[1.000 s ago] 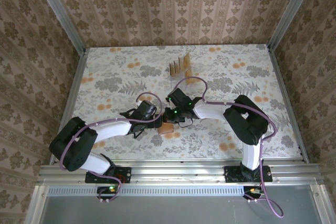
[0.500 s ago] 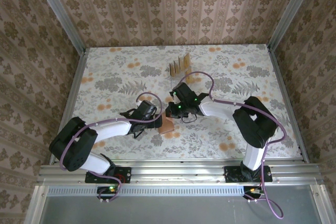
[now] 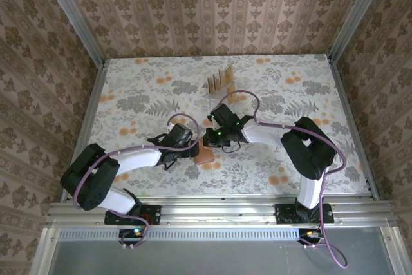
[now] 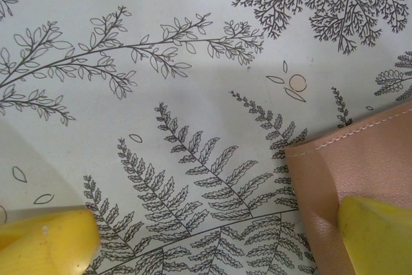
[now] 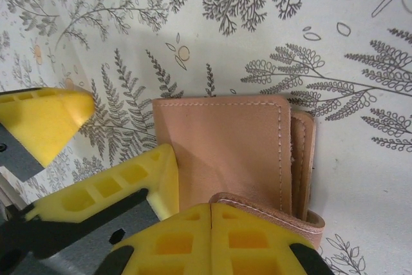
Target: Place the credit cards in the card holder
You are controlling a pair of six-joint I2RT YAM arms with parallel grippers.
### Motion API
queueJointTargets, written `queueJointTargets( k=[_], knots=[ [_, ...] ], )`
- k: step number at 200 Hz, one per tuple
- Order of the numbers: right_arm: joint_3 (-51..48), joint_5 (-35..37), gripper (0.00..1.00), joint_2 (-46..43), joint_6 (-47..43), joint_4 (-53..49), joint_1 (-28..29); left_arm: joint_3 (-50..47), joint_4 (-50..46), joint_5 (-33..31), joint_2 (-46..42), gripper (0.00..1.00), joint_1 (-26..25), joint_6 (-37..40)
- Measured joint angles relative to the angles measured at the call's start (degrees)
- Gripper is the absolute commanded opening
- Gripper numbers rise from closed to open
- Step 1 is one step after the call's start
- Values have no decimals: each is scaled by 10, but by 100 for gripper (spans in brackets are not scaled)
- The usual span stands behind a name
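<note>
Enclosure: brown damask-papered walls [image 3: 212, 11] on three sides of a white surface [image 3: 309, 94] printed with grey ferns and orange blossoms.

Arms: the white left arm [image 3: 132, 159], with a purple cable, reaches in from the near left. The right arm [image 3: 283, 134], same build, folds in from the near right. The two wrists meet over the near middle of the surface and, from above, cover most of what lies beneath.

Task item: a flat salmon-brown stitched leather card holder [image 3: 205, 154] lies on the surface under the two wrists. Its near corner pokes out in the overhead view. The right wrist view resolves more: one stitched leaf lies flat, a second leaf edges out along its right side, and a flap edge curls up against the yellow pads.

Tan rectangular credit cards [image 3: 219, 80] stand on edge in a short row at the far middle, well apart from the card holder, with the right gripper and its cable in between. What props them is too small to tell.

The left gripper [image 4: 212, 243] has its jaws wide. One yellow fingertip rests on the card holder's corner, the other on bare surface. In the right wrist view one of its fingers [image 5: 138, 181] touches the holder's left edge.

The right gripper [image 5: 211, 236] has its jaws closed, pads flush. The flap edge starts at their seam; I cannot tell whether leather is pinched
</note>
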Motion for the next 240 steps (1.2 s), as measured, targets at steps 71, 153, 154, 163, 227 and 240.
queueJointTargets(
  k=[71,153,154,163,227,240],
  knots=[
    [0,0,0,16,0,9,2,0,0,-2,0,100,0,0],
    [0,-2,0,22,0,20,4,0,0,-2,0,100,0,0],
    [0,-2,0,22,0,20,4,0,0,-2,0,100,0,0],
    [0,-2,0,22,0,20,4,0,0,-2,0,100,0,0],
    [-22,-2,0,14,3,50,6,0,0,-2,1,100,-1,0],
    [-27,-2,0,12,3,56,6,0,0,-2,1,100,-1,0]
  ],
)
